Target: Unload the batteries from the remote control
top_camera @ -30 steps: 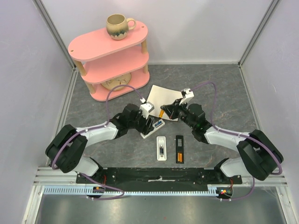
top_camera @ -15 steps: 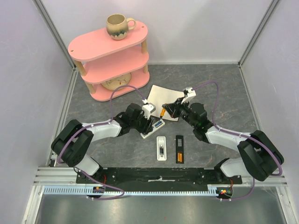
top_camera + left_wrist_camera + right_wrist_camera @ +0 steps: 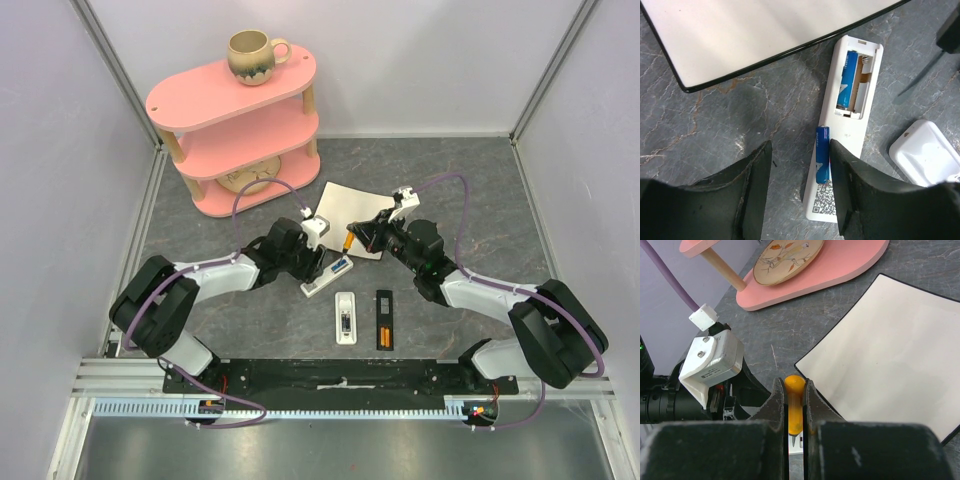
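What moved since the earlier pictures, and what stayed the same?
The left end effector slid back a little to the left, away from the white remote. Its jaws are open, with a loose blue battery lying between them, not gripped. Nothing was visibly grabbed or dropped. Stayed the same: the right end effector shut on the orange screwdriver, the remote, and the mug.

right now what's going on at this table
The left gripper hangs open over a white remote whose battery bay is uncovered. One blue battery sits in the bay. A second blue battery lies loose along the remote's edge, below the open fingers. The right gripper is shut on an orange screwdriver, held close by.
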Tool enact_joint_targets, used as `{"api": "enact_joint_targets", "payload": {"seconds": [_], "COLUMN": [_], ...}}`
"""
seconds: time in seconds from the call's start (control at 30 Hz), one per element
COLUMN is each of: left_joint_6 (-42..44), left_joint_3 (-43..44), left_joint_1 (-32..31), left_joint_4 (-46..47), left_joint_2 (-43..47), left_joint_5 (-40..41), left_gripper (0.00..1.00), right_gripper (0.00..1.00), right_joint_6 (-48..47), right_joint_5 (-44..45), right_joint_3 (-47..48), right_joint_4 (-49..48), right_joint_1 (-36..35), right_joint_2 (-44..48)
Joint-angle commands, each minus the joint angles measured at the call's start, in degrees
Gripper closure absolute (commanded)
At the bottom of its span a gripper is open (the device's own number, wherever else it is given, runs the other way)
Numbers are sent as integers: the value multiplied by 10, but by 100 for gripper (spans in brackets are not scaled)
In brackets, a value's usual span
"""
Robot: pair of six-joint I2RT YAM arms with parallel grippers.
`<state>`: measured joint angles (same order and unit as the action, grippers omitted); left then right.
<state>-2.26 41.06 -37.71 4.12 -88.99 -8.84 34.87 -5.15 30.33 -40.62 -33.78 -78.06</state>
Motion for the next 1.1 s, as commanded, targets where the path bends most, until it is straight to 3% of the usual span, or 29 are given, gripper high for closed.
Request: {"api": "enact_joint_targets", "payload": {"seconds": [0.0,0.4,1.07], "left_joint_6": [-2,-9,-95], "left_joint_3": [17,14,-61], "left_joint_1": [10,26,26], "left_joint_4": [-10,-5,108], "left_joint_2": [3,7,-20], "left_joint_5": [17,-14,-210], "left_gripper": [44,44,48], "right_gripper": [100,100,100], "right_joint_6": [-5,-5,3], "right_joint_5": [-7,-9,-2], "right_joint_3": [10,5,7], "right_joint_4": [-17,-17,-22], "right_joint_1": [2,3,6], "right_joint_2": [5,7,2]}}
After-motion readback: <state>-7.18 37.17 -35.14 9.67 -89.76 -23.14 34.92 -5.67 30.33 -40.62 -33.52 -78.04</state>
